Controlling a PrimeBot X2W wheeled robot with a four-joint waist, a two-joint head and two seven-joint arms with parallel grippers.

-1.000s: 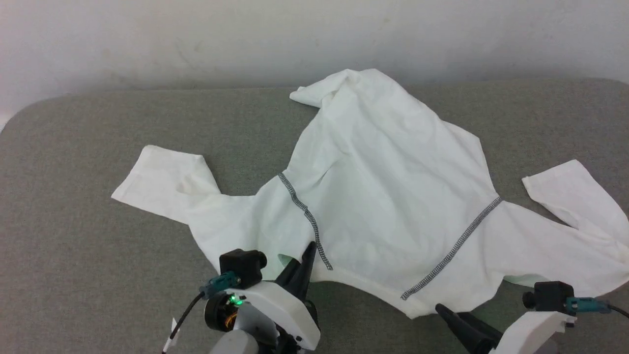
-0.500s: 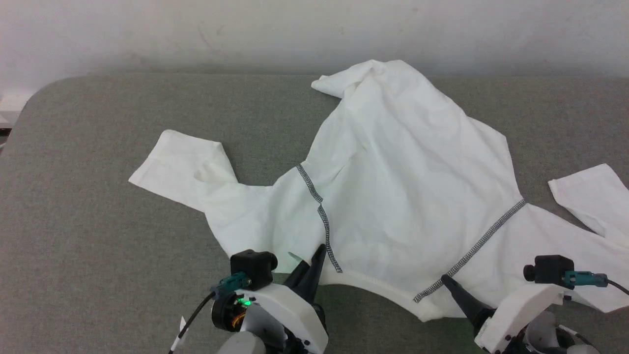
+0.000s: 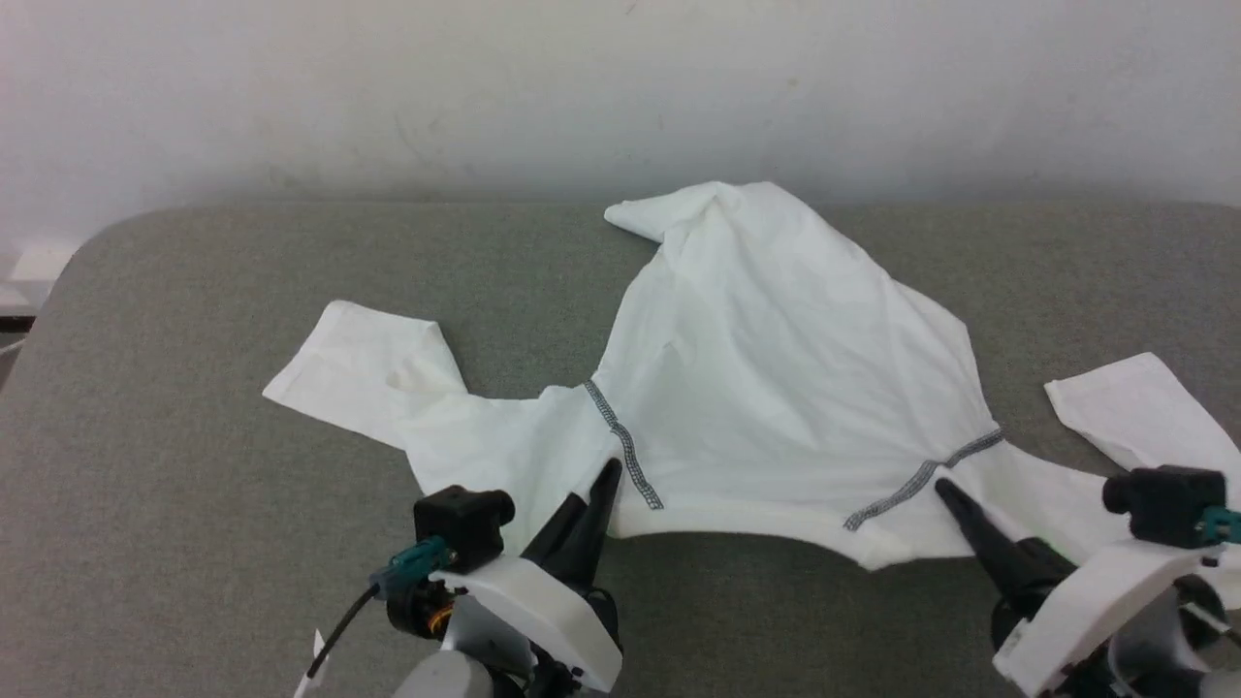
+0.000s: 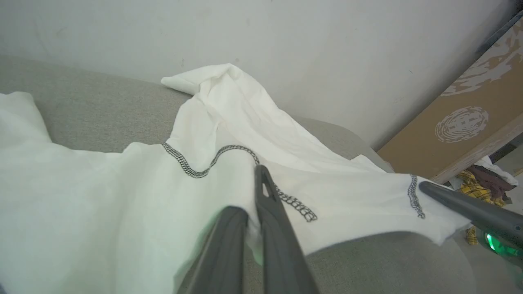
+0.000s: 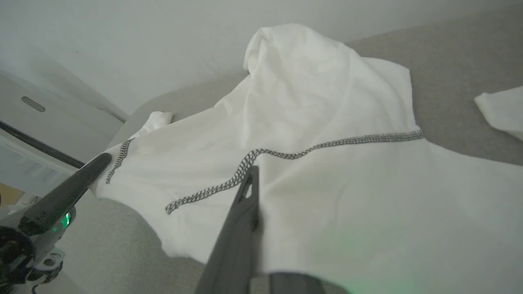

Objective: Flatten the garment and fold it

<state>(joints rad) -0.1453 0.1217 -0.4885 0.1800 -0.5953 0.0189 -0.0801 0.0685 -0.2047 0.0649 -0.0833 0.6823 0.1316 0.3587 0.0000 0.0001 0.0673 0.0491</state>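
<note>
The garment [image 3: 776,368], a white long-sleeved top with dark zigzag seams, lies spread on the grey fabric surface [image 3: 194,291], one sleeve [image 3: 349,368] out to the left and the other [image 3: 1125,407] to the right. My left gripper [image 3: 593,485] is shut on the near edge beside the left seam [image 3: 620,451]; the left wrist view shows fabric pinched between its fingers [image 4: 269,196]. My right gripper [image 3: 945,492] is shut on the edge by the right seam [image 3: 921,477], one finger [image 5: 245,204] lying on top of the cloth. The near hem hangs slightly off the surface, casting a shadow.
A pale wall runs behind the grey surface, whose left corner [image 3: 68,281] is rounded. A brown board [image 4: 461,122] leans beyond the surface's right end. A white cabinet [image 5: 32,122] stands past its left end.
My right gripper has moved forward onto the garment's near edge by the right seam and shut on it. The head camera has shifted. The left gripper keeps its hold.
</note>
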